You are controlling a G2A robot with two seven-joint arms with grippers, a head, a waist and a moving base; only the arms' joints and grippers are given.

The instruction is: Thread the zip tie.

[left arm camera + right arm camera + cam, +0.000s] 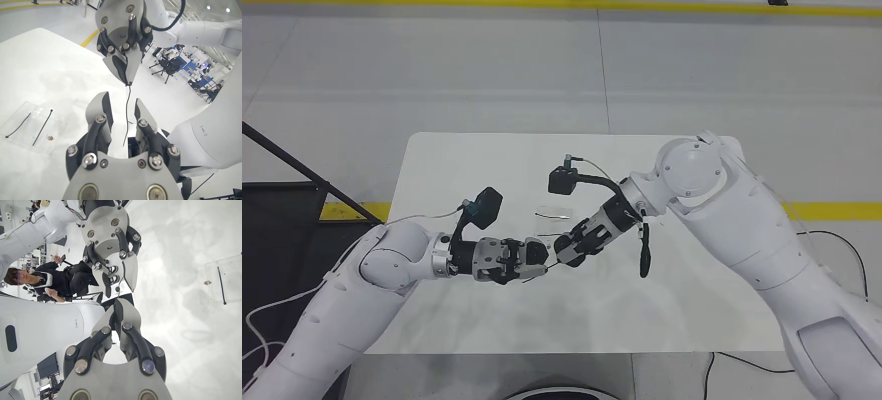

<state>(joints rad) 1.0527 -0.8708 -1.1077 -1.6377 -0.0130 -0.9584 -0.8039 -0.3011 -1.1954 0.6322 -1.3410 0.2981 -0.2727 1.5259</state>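
The white worktop [442,300] is shown from above, with two pincers met tip to tip at lower centre. The right pincer [128,80] is clamped on one end of a black zip tie [126,117]. The tie's strap is pointed lengthwise at the nearer left pincer [122,97], whose jaws are held apart around it. Spare ties [42,126] are laid on a clear tray [37,117].

1. White table [462,170].
2. Clear plastic sheet [37,117] flat on the table, with a small brown scrap [50,138] on it near one edge.
3. Yellow floor line [842,211] running past the table's side.
4. Black office chairs [166,66] far off in the room behind.
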